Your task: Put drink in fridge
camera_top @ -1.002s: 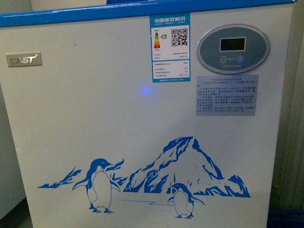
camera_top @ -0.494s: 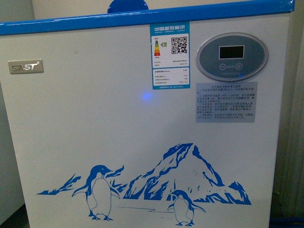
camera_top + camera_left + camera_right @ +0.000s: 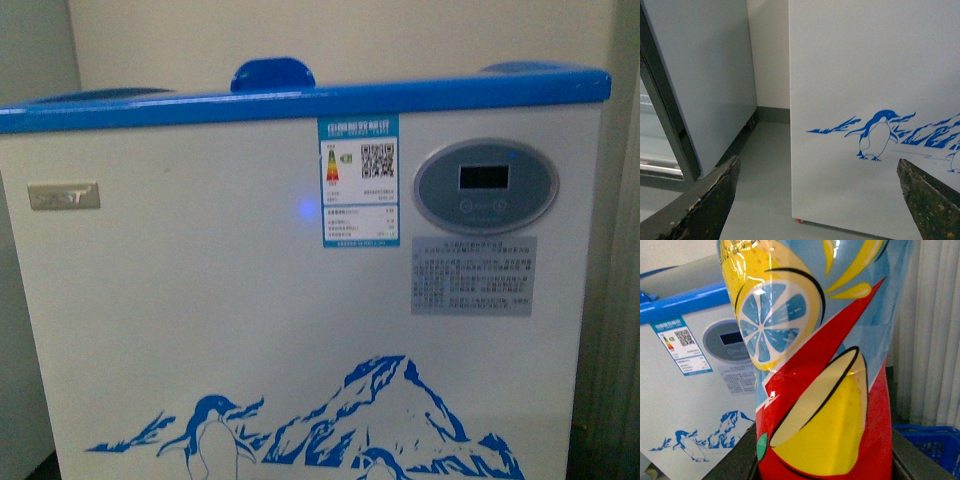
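While the lid side of the fridge (image 3: pixel 200 300) sits above what the front view can show, the step in hand looks like getting up to the top opening with the drink (image 3: pixel 820 365) ready. The right gripper (image 3: pixel 825 462) pinches the drink low on its label, with a dark finger showing on either side, and holds it upright in front of the fridge, off toward the control panel (image 3: pixel 486 186) end. The left gripper (image 3: pixel 817 167) is spread wide with nothing in it, low before the fridge's front wall near the penguin decal (image 3: pixel 877 135), with the grey cabinet (image 3: pixel 705 75) beside the fridge.

Whether the lid is slid open cannot be told; only the blue rim (image 3: pixel 300 100) and a blue handle (image 3: pixel 272 74) above it show. To do this well, the empty left claw should probably take that handle and slide the lid. The right arm should keep the bottle vertical and carry it clear over the rim before lowering it, since a clipped rim could twist it in the grip.
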You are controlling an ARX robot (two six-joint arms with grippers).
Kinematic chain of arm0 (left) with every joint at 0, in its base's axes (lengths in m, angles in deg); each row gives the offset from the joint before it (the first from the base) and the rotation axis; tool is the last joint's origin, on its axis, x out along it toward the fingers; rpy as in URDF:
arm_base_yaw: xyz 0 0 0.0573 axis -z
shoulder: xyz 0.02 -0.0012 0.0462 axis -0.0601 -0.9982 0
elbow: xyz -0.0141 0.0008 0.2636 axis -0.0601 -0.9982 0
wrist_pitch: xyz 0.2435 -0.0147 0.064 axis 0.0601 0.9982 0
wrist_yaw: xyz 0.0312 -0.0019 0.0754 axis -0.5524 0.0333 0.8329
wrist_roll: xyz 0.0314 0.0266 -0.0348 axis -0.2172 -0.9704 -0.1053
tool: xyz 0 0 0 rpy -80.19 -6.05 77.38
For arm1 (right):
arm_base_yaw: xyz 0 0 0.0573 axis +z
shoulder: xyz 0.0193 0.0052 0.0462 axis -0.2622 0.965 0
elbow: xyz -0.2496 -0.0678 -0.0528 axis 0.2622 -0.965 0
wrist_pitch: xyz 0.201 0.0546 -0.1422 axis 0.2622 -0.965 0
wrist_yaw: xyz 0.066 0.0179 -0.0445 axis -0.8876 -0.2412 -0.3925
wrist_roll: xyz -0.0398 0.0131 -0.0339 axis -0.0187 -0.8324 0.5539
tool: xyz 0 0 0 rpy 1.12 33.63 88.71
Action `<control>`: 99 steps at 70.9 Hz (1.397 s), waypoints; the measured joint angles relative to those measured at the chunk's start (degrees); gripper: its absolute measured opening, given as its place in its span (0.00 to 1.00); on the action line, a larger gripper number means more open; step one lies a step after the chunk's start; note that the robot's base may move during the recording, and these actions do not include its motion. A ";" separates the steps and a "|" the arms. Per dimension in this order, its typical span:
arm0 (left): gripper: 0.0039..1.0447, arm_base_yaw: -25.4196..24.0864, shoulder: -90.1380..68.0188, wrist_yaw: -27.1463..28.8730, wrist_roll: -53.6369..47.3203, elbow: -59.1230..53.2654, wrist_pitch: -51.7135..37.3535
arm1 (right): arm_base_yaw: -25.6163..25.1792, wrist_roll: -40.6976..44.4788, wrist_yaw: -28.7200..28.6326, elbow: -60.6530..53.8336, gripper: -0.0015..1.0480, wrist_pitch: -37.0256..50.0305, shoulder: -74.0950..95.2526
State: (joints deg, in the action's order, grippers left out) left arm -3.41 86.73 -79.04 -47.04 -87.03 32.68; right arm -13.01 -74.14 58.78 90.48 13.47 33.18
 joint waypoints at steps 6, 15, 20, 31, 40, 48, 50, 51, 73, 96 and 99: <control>0.93 0.00 0.00 0.00 0.00 0.00 0.00 | 0.00 0.09 0.02 0.00 0.39 0.00 0.00; 0.93 0.00 0.00 0.00 0.00 0.00 0.00 | 0.00 0.13 0.02 0.00 0.39 0.00 0.02; 0.93 0.00 0.00 0.02 0.02 0.00 0.00 | 0.00 0.13 0.00 0.00 0.39 0.00 0.02; 0.93 0.00 0.00 0.00 0.00 0.00 0.00 | 0.00 0.17 0.00 0.00 0.39 0.00 0.02; 0.93 0.00 0.00 0.00 0.00 0.00 0.00 | 0.00 0.33 0.02 0.00 0.39 0.00 -0.02; 0.93 0.00 0.00 0.00 0.00 0.00 0.00 | 0.00 0.33 0.02 0.00 0.39 0.00 0.02; 0.93 0.00 0.00 0.02 0.00 0.00 0.00 | 0.00 0.35 0.02 0.00 0.39 0.00 0.02; 0.93 0.00 0.00 -0.02 0.00 0.00 0.00 | 0.00 0.35 0.02 0.02 0.39 0.02 0.02; 0.93 4.22 -20.65 5.14 11.41 2.01 -9.42 | 0.00 0.44 0.00 0.02 0.39 0.02 0.02; 0.93 3.21 -67.06 -15.63 -6.27 22.71 -38.64 | 0.00 0.50 0.02 0.02 0.39 0.02 0.00; 0.93 4.11 -71.14 -17.18 -10.99 26.62 -38.12 | 0.00 0.50 0.04 0.02 0.39 0.02 0.00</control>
State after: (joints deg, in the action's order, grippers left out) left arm 0.70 15.58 -96.22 -58.04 -60.41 -5.44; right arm -13.01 -73.64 58.82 90.50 13.49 33.18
